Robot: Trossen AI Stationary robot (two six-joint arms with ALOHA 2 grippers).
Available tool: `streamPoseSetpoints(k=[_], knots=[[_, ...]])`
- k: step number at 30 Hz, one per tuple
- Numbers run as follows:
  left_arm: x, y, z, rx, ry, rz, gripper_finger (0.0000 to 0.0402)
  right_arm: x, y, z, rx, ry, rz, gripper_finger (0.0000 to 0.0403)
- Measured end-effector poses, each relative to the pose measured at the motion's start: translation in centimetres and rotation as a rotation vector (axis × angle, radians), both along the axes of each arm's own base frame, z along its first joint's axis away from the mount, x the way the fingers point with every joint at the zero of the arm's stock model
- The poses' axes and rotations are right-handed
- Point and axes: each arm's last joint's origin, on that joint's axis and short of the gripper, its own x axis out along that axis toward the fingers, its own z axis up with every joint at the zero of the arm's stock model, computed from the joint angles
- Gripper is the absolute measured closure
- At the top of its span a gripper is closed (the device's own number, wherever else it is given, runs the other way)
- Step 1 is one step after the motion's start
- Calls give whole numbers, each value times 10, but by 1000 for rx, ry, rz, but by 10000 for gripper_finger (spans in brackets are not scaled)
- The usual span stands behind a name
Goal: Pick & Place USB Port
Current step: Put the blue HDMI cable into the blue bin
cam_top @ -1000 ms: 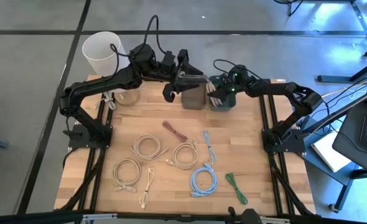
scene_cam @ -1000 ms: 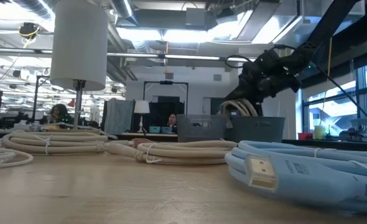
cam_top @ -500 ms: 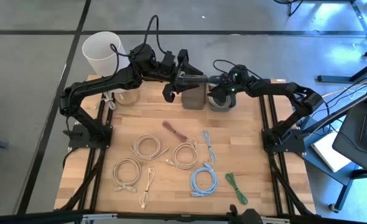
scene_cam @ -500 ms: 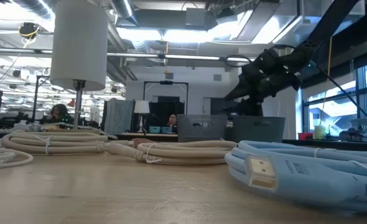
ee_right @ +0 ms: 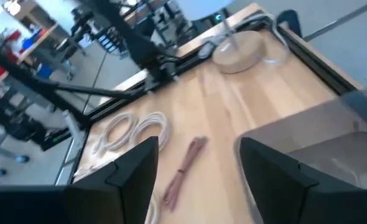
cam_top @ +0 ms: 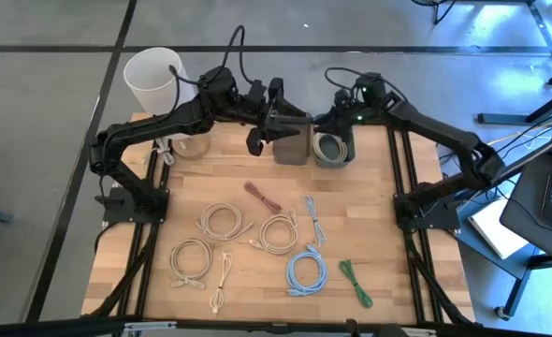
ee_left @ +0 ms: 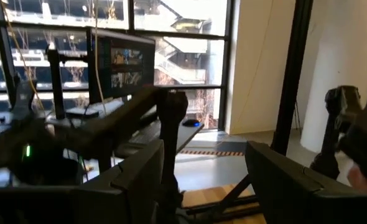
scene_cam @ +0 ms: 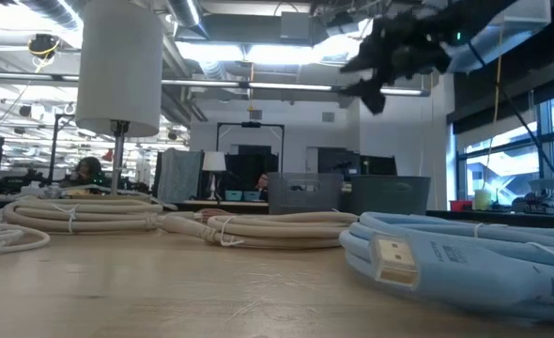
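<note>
My right gripper [cam_top: 333, 120] hangs open and empty above the grey bin [cam_top: 335, 150] at the table's far edge; in the low view it is high up [scene_cam: 371, 83]. A coiled beige cable [cam_top: 331, 145] lies inside that bin. My left gripper [cam_top: 274, 122] is open over the dark bin [cam_top: 293, 143] beside it and touches nothing. In the right wrist view the open fingers [ee_right: 196, 174] frame the table with a maroon cable [ee_right: 185, 167]. The left wrist view [ee_left: 202, 180] looks level into the room.
Several coiled cables lie on the wood: white coils [cam_top: 222, 220] [cam_top: 278, 232] [cam_top: 192, 255], a blue coil [cam_top: 306, 271], a green cable [cam_top: 355, 281], a maroon one [cam_top: 262, 197]. A white cylinder [cam_top: 154, 80] stands at the far left corner. Black rails edge both sides.
My right gripper has let go of the beige coil, which hung from it over the grey bin and now lies in the bin. The gripper then rose well clear of the bin and drew back toward the far edge.
</note>
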Motion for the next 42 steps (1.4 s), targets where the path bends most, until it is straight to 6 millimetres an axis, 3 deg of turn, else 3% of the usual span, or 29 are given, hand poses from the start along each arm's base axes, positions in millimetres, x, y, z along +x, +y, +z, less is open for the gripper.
streamPoseSetpoints(k=[8,18,23,26,31,34,39,42], knots=[[-11,0,-5,-18,123,16,181,-9,50,42,15,63,145,204],[-55,-11,1,-66,327,54,181,-15,110,60,124,93,313,228],[-71,-28,-5,-116,487,82,181,-5,125,66,166,69,329,230],[-77,-38,-11,-124,583,124,181,0,137,57,180,151,342,231],[-75,-54,-17,-121,642,135,181,1,162,22,224,387,359,231],[-72,-60,-31,-134,699,140,181,3,180,4,256,453,387,231],[-73,-59,-55,-142,765,204,181,13,210,-19,288,392,441,231],[-74,-54,-59,-136,723,251,181,20,221,-30,330,291,442,231]])
